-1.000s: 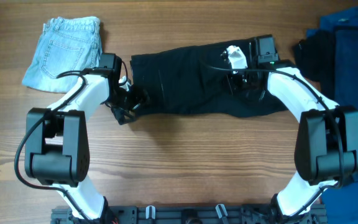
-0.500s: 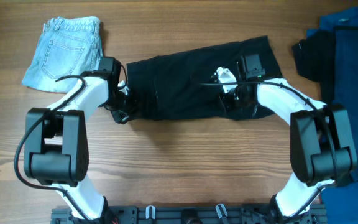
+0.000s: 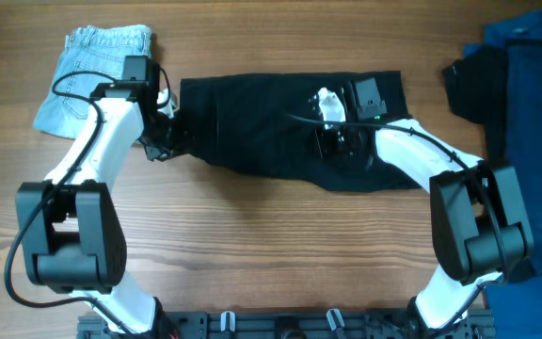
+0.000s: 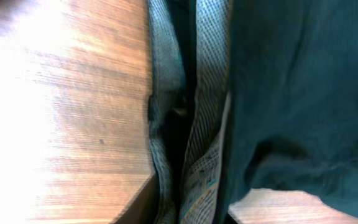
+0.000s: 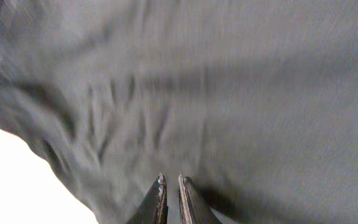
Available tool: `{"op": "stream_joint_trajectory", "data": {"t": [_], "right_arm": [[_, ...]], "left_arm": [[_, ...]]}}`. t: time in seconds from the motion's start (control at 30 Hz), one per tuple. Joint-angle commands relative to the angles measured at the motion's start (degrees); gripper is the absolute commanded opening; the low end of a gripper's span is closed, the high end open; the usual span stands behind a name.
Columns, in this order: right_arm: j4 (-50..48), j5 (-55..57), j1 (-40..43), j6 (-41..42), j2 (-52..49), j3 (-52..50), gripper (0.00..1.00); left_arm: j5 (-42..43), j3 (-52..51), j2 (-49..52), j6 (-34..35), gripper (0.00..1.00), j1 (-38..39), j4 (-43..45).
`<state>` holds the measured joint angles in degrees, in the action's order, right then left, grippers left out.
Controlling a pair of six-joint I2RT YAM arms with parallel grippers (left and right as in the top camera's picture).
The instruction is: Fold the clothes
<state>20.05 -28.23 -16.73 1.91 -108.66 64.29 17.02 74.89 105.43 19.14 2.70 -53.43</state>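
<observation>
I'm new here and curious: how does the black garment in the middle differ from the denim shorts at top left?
The black garment is dark and plain; the denim shorts are pale blue with a stitched pocket showing. The black garment lies stretched long and looks larger; the denim shorts sit compact, seemingly folded. Both are soft cloth lying on the wooden table.

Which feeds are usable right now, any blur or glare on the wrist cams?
Overhead: sharp, evenly lit, black garment reads clearly. Left wrist: soft, glare washing the table at upper left. Right wrist: smeared, the garment looks grey, lower-left corner blown out white; only the right gripper tips are crisp.
</observation>
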Motion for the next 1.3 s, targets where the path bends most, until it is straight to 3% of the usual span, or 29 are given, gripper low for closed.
{"op": "stream_joint_trajectory", "data": {"t": [0.0, 0.03, 0.07, 0.17, 0.3, 0.4, 0.57, 1.0, 1.27], "right_arm": [[-1.3, 0.4, -0.1, 1.0, 0.2, 2.1, 0.08], [-1.6, 0.8, -0.1, 1.0, 0.2, 2.1, 0.08], [-1.6, 1.3, -0.1, 1.0, 0.2, 2.1, 0.08], [-2.2, 1.4, -0.1, -2.3, 0.2, 2.1, 0.08], [-3.6, 1.4, -0.1, -3.3, 0.2, 3.2, 0.08], [-4.4, 1.6, -0.1, -3.3, 0.2, 3.7, 0.08], [-4.0, 4.7, -0.1, -3.4, 0.2, 3.7, 0.08], [-4.2, 6.1, -0.1, -3.5, 0.1, 3.7, 0.08], [-4.2, 6.0, -0.1, -4.9, 0.1, 3.7, 0.07]], "left_arm": [[-0.6, 0.8, -1.4, -0.9, 0.55, 2.5, -1.6], [-1.8, 0.5, -1.4, -0.7, 0.77, 2.9, -1.8], [-3.0, 0.2, -1.4, -0.5, 0.89, 3.0, -2.0], [-3.2, 0.9, -1.7, 1.0, 0.99, 1.1, -1.7], [-3.2, 6.8, -2.7, 0.5, 0.99, -3.7, -0.7], [-3.2, 7.7, -1.8, -3.6, 0.95, -4.9, 5.7], [-3.2, 7.6, 5.5, -7.0, 0.95, -4.7, 11.4], [-4.1, 7.6, 17.6, -11.5, 0.91, 0.7, 11.4], [-4.1, 7.6, 18.7, -11.4, 0.6, 2.3, 11.2]]}}
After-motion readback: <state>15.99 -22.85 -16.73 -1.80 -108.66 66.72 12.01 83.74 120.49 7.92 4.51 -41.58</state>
